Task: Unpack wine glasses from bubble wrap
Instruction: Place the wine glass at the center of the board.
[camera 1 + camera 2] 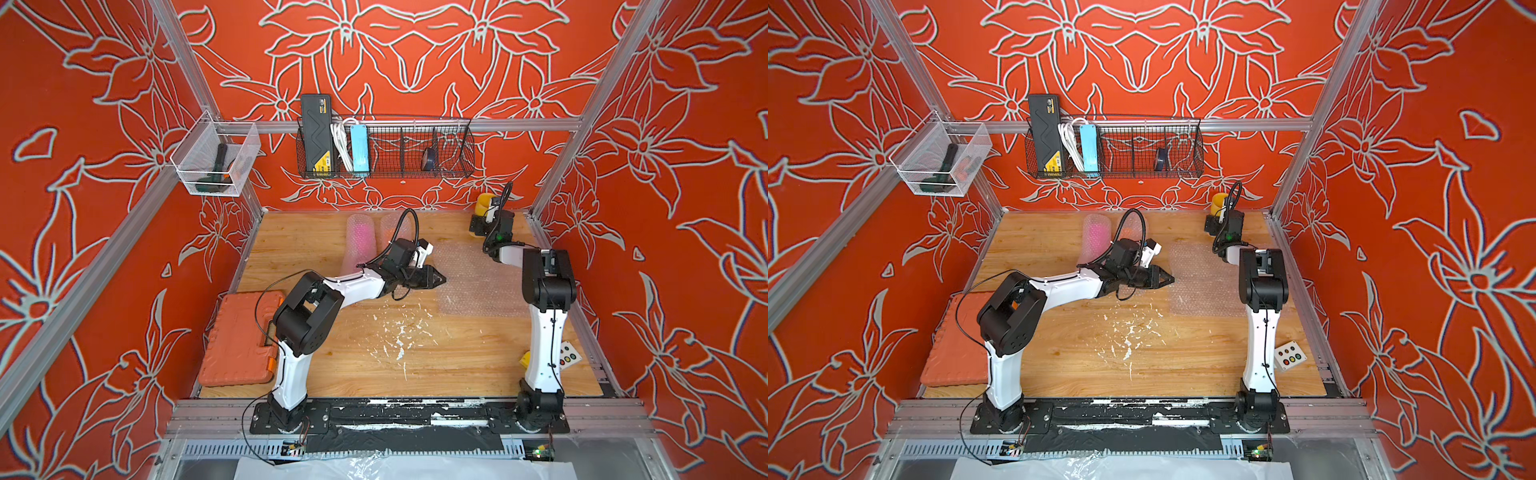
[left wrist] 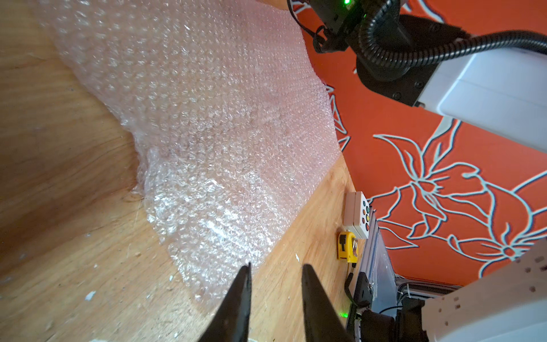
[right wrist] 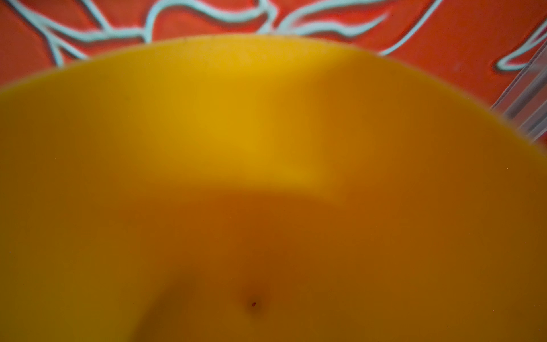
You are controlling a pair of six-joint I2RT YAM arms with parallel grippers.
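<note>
A yellow wine glass (image 1: 483, 203) (image 1: 1219, 201) stands unwrapped at the table's far right corner, against the wall. My right gripper (image 1: 484, 215) is right at it. The glass's bowl (image 3: 266, 177) fills the right wrist view and hides the fingers. A flat sheet of bubble wrap (image 1: 478, 278) (image 1: 1204, 278) (image 2: 222, 133) lies between the arms. My left gripper (image 1: 440, 277) (image 2: 276, 265) hovers at that sheet's near-left edge, open and holding nothing. At the back a rolled bubble wrap tube (image 1: 360, 241) (image 1: 1096, 237) shows blurred pink inside. A second tube (image 1: 392, 226) beside it is partly hidden by the left arm.
An orange tool case (image 1: 239, 336) lies at the table's near left. A button box (image 1: 1289, 355) (image 2: 359, 216) and a yellow tape measure (image 2: 347, 247) sit by the right edge. A wire basket (image 1: 386, 149) hangs on the back wall. White flecks dot the table's middle.
</note>
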